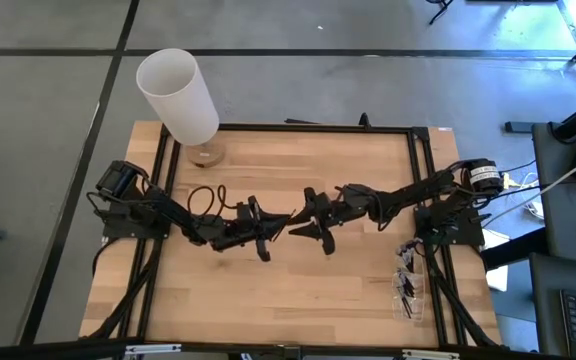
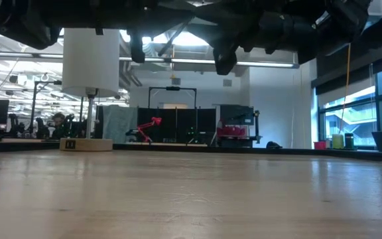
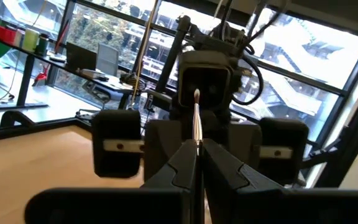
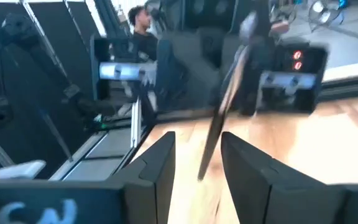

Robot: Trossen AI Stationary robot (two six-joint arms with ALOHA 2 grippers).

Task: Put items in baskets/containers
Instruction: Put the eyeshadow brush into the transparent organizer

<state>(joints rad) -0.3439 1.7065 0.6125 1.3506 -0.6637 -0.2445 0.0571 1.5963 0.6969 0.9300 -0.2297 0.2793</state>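
Left gripper (image 3: 195, 163) is pinching one brush (image 3: 196, 118) mid-air at table centre, facing the spread right gripper (image 4: 197, 163); holder (image 1: 408, 290) with several brushes is sitting at the right edge, handoff pending.

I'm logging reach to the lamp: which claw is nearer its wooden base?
Left. The left claw sits just right of and in front of the lamp base; the right claw is farther right.

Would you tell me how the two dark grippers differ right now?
The left gripper is shut; the right gripper is open. The left gripper clamps a thin black-handled makeup brush; the right gripper's fingers only flank it. Both hover facing each other above the wooden table.
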